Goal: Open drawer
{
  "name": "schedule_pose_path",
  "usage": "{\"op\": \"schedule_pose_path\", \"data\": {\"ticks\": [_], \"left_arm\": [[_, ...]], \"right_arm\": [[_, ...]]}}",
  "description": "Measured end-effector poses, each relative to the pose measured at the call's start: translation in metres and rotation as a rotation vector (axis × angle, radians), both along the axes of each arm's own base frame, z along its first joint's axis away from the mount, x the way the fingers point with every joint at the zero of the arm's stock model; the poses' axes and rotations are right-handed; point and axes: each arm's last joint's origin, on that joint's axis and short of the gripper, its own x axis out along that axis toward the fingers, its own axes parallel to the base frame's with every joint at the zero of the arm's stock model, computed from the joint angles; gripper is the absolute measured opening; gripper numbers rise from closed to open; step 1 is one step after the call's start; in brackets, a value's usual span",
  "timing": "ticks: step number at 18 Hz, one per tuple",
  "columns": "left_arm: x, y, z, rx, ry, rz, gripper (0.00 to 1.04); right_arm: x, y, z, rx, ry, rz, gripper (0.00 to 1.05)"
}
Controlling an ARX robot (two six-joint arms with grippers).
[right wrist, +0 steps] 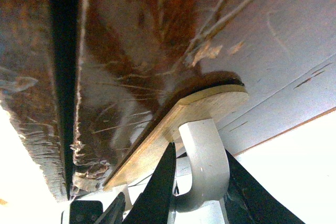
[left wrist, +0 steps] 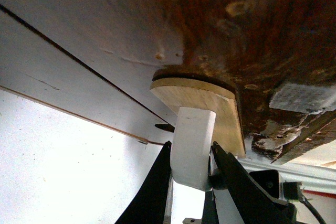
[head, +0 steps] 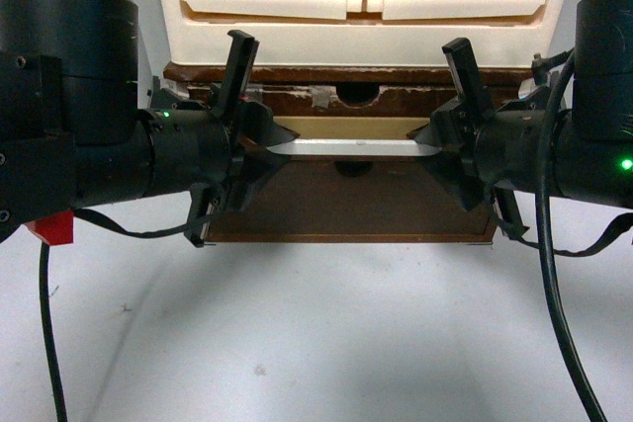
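Note:
The drawer is a wide worn dark-brown wooden front, low in the middle of the front view. Its white bar handle lies across a tan plate. Its top edge carries tape and a half-round notch. My left gripper is shut on the handle's left end. My right gripper is shut on its right end. In the left wrist view the black fingers clamp the white handle post under the tan plate. In the right wrist view the fingers clamp the post likewise.
Cream plastic drawers stand on top of the wooden unit. The white tabletop spreads in front of the drawer. A red piece sits under my left arm. Black cables hang from both arms.

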Motion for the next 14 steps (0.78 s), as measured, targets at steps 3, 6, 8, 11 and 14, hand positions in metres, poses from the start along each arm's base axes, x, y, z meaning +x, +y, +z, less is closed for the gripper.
{"op": "schedule_pose_path", "data": {"ticks": [3, 6, 8, 11, 14], "left_arm": [[-0.004, 0.001, 0.0, -0.029, 0.009, 0.012, 0.16], [-0.007, 0.002, 0.001, -0.036, 0.008, 0.014, 0.15], [-0.012, 0.002, 0.001, -0.042, 0.008, 0.013, 0.15], [-0.021, 0.003, 0.002, -0.046, 0.009, 0.01, 0.15], [-0.045, 0.005, 0.004, -0.058, 0.019, 0.002, 0.15]], "right_arm": [[-0.004, -0.001, -0.001, 0.02, 0.014, -0.009, 0.18], [-0.007, -0.001, 0.0, 0.021, 0.014, -0.007, 0.18], [-0.011, 0.0, 0.0, 0.021, 0.016, -0.004, 0.18], [-0.021, 0.001, 0.001, 0.022, 0.02, 0.005, 0.18], [-0.043, 0.0, 0.003, 0.02, 0.026, 0.02, 0.18]]}}
